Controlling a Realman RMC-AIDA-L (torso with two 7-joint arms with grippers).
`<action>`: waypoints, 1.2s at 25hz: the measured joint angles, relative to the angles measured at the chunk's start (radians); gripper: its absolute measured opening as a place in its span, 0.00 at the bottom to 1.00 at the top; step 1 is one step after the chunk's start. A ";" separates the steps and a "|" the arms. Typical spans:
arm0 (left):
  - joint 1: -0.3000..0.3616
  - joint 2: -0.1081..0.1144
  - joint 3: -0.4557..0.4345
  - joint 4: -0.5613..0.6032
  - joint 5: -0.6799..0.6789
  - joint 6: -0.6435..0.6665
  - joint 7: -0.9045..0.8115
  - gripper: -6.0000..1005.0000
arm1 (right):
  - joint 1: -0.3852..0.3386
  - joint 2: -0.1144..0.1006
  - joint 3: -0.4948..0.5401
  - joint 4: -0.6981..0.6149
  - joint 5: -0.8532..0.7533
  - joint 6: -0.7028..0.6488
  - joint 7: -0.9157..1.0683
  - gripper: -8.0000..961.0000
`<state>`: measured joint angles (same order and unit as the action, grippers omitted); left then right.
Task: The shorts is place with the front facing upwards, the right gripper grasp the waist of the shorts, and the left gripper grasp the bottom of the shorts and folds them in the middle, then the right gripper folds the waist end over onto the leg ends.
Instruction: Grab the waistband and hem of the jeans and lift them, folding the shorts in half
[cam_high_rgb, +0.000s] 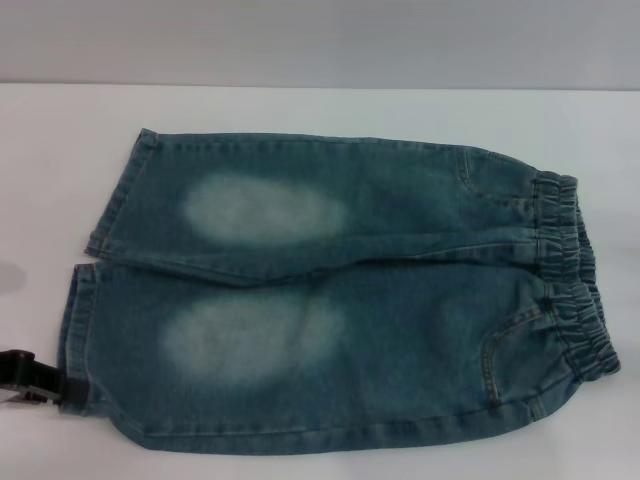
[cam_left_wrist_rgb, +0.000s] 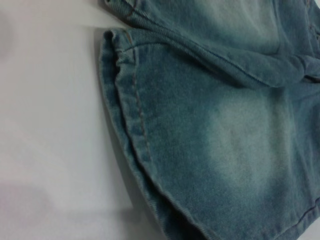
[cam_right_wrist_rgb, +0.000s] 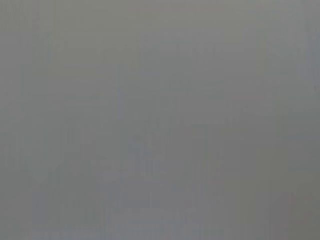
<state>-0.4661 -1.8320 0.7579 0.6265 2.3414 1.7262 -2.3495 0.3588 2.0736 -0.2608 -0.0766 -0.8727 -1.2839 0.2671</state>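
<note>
You see the shorts (cam_high_rgb: 340, 300) lying flat and unfolded on the white counter (cam_high_rgb: 320, 110), waistband (cam_high_rgb: 570, 270) to the right, the leg ends (cam_high_rgb: 85, 290) to the left. The left pincer (cam_high_rgb: 35, 378) sits at the near left, touching the hem of the near leg; you cannot tell whether it is open or closed. The right pincer is out of view; its wrist view shows only flat grey.
</note>
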 joint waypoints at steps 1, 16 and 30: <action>0.000 0.001 0.000 0.000 0.000 0.000 -0.001 0.28 | 0.000 0.000 0.000 0.000 0.000 0.001 0.003 0.61; -0.005 0.004 -0.086 0.004 -0.006 -0.010 0.038 0.04 | -0.022 -0.047 -0.022 -0.234 -0.428 0.010 0.650 0.60; -0.019 0.001 -0.088 -0.003 -0.003 -0.036 0.076 0.05 | 0.195 -0.220 -0.157 -0.602 -1.283 -0.469 1.423 0.61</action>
<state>-0.4853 -1.8305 0.6702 0.6237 2.3384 1.6902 -2.2738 0.5534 1.8535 -0.4174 -0.6790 -2.1557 -1.7526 1.6902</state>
